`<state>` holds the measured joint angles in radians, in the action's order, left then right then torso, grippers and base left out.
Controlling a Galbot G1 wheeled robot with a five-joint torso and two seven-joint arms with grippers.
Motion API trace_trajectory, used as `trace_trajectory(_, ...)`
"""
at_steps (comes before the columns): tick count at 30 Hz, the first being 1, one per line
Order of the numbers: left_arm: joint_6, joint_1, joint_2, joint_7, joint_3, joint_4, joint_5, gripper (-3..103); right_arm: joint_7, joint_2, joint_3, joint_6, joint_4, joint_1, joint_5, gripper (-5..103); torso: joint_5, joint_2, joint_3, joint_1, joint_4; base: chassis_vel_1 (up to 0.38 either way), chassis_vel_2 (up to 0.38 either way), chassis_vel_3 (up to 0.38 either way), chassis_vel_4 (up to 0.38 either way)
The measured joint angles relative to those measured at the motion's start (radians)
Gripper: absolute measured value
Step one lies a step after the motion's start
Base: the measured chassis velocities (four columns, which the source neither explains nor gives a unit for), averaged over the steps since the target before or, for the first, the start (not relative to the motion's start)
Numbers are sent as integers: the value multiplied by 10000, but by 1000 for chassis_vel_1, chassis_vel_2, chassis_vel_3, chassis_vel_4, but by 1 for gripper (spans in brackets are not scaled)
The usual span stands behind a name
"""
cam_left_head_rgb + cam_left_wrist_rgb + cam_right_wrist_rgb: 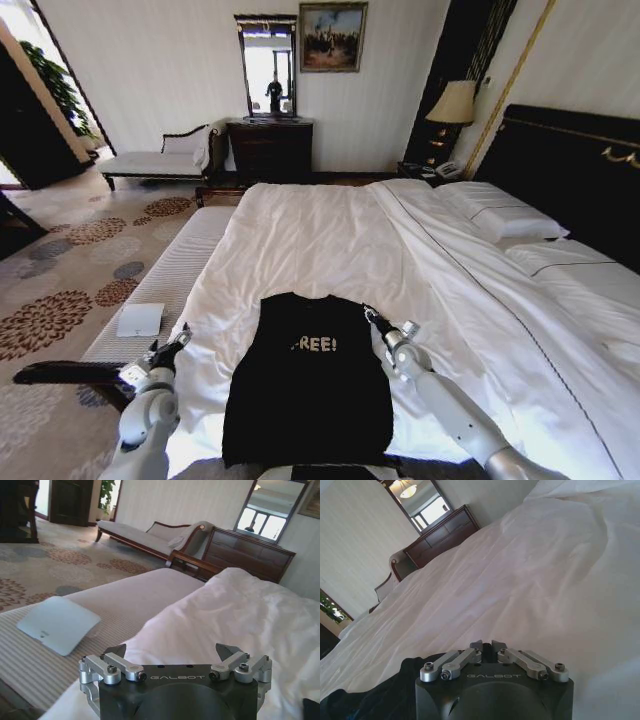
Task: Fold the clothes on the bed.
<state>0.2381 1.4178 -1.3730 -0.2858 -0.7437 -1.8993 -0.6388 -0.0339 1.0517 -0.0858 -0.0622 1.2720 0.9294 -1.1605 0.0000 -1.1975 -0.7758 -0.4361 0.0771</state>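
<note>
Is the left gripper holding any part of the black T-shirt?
No. The left gripper is open over the white duvet, with nothing between its fingers, off to the side of the black T-shirt.

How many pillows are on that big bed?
2 white rectangular pillows: one farther along the dark headboard, one nearer the robot. More may lie hidden beyond the picture's edge.

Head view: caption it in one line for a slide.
Black FREE! T-shirt lies flat on the white bed; open left claw beside it, shut right claw at its shoulder.
</note>
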Motion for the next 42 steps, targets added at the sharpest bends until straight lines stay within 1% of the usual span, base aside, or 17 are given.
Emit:
trace_trajectory(2,0,-55,10,1,96,23,2,100,-14,0,-7,-18,26,20,9,10,0,0,0,0,0,0,0,0,0)
trace_trajectory(4,0,-255,27,15,413,125,-9,100,-33,7,-22,-89,85,64,68,2,0,0,0,0,0,0,0,0,0)
trace_trajectory(6,0,-373,41,64,552,217,-105,100,-34,15,-33,-172,87,70,144,1,0,1,0,0,0,0,0,0,0)
trace_trajectory(8,0,-684,99,172,829,419,-553,100,-33,31,-65,-337,90,70,243,0,0,0,0,0,-1,0,0,0,0)
trace_trajectory(11,105,-1554,197,309,1286,879,-1752,100,-22,64,-151,-629,162,70,407,0,-1,0,0,0,-1,0,0,0,0)
trace_trajectory(12,105,-1554,197,309,1286,879,-1752,100,-22,64,-151,-629,162,70,407,0,-1,0,0,0,-1,0,0,0,0)
trace_trajectory(15,239,-2518,207,340,1816,1656,-2390,100,-58,129,-223,-878,164,67,612,0,1,1,0,0,0,0,0,0,0)
trace_trajectory(17,259,-2863,202,340,2056,2039,-2396,100,-67,145,-249,-941,166,64,668,0,3,1,0,-1,0,0,0,0,0)
trace_trajectory(18,274,-3268,170,347,2427,2550,-2308,100,-72,153,-278,-990,174,64,751,0,1,1,-1,-2,1,0,0,0,0)
trace_trajectory(21,275,-4042,-19,392,3126,3639,-1839,100,-77,110,-308,-1011,198,96,887,0,0,0,-1,-2,-1,0,0,0,0)
trace_trajectory(22,275,-4042,-19,392,3126,3639,-1839,100,-77,110,-308,-1011,198,96,887,0,0,0,-1,-2,-1,0,0,0,0)
trace_trajectory(25,263,-4648,-343,470,3562,4510,-1557,100,-78,76,-351,-1011,188,147,970,0,0,1,-1,-1,1,0,0,0,0)
trace_trajectory(34,210,-5080,-728,623,3757,5372,-1502,102,-31,35,-471,-1010,275,294,1038,0,1,1,0,-1,-1,0,0,0,0)
trace_trajectory(36,181,-5210,-788,626,3732,5668,-1505,98,-9,35,-496,-1006,276,314,1066,0,1,0,0,-1,-1,0,0,0,0)
trace_trajectory(38,143,-5312,-833,636,3674,5882,-1542,88,19,37,-510,-1004,276,317,1087,0,0,-1,0,-1,0,0,0,0,0)
trace_trajectory(40,139,-5330,-836,655,3665,5917,-1572,88,31,40,-511,-1003,276,317,1096,0,0,0,0,-1,0,0,0,0,0)
trace_trajectory(42,136,-5342,-831,720,3659,5949,-1637,77,75,48,-511,-999,278,317,1109,0,0,0,0,-1,-1,0,0,0,0)
